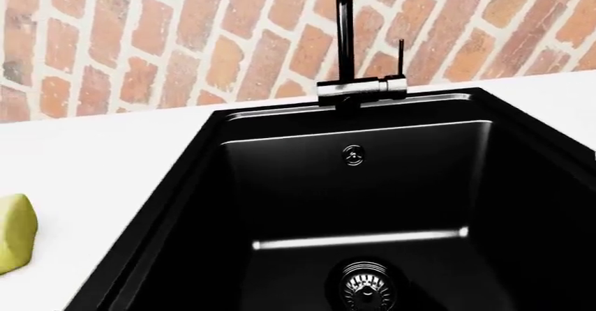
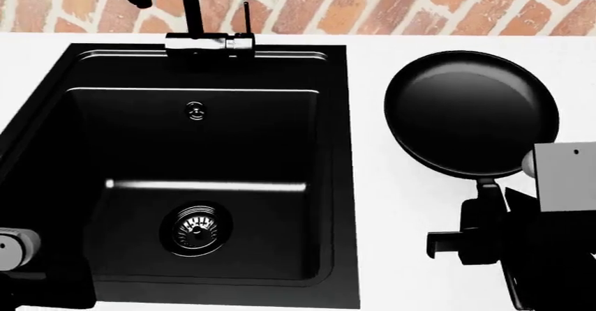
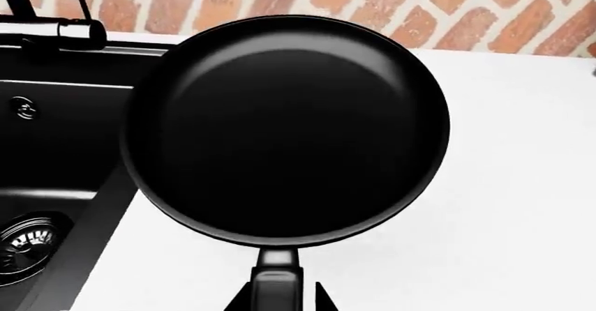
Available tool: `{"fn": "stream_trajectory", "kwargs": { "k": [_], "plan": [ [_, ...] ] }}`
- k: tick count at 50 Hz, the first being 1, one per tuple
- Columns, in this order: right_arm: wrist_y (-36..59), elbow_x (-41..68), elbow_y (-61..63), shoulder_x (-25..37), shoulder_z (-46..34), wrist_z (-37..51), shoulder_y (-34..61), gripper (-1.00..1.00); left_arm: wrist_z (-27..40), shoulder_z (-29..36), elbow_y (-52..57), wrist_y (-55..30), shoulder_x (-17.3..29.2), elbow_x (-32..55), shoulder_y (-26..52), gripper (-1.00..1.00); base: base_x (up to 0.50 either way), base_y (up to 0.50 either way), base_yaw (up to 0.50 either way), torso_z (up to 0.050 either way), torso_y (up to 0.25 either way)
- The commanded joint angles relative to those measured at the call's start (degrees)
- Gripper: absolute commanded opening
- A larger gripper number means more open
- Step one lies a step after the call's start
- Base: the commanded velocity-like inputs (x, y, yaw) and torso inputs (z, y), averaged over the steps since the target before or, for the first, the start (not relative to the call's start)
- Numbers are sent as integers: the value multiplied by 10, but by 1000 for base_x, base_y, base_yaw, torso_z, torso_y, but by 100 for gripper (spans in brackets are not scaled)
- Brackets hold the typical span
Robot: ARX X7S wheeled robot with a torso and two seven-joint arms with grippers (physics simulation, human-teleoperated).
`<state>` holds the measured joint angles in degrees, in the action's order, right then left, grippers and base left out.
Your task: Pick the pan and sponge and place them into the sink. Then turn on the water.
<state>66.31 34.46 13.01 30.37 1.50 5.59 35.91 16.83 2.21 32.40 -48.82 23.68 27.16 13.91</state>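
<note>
At the near end of the pan's handle [image 3: 276,283], the right gripper [image 2: 484,238] is sitting, and its dark fingers are showing on both sides of the handle. They are squeezing it. Holding the handle looks like the easy way to carry the pan [image 2: 471,112], since the round part is too wide to grab.

The pan is being held up above the white counter [image 2: 391,241], just beside the sink [image 2: 340,185]. The sink is holding nothing but its drain [image 2: 195,229]. The sponge [image 1: 14,231] is lying on the counter on the sink's other side, near the left arm. The left gripper is partly showing. The tap [image 2: 200,39] is standing at the back rim, by the brick wall [image 2: 419,4]. Nothing is blocking the way from pan to sink.
</note>
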Motion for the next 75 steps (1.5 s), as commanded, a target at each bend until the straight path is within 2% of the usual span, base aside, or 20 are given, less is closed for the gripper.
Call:
{"fn": "stream_trajectory", "kwargs": {
  "k": [1,32,51,75],
  "plan": [
    [-10,3,20,1,11,2,-4,-100,1,-1,-2,1,4,-1,-1,100,0,500,0,0,0],
    [-38,-3,13,6,5,-2,-19,-100,5,8,-9,10,4,-3,-2,100,91,407,0,0,2],
    [-40,-10,13,14,0,4,-27,-100,6,8,-4,10,9,1,-5,100,194,47,0,1,2],
    [-36,-11,12,15,-12,9,-23,-100,12,12,-4,8,8,3,-1,100,6,0,0,1,2]
  ]
}}
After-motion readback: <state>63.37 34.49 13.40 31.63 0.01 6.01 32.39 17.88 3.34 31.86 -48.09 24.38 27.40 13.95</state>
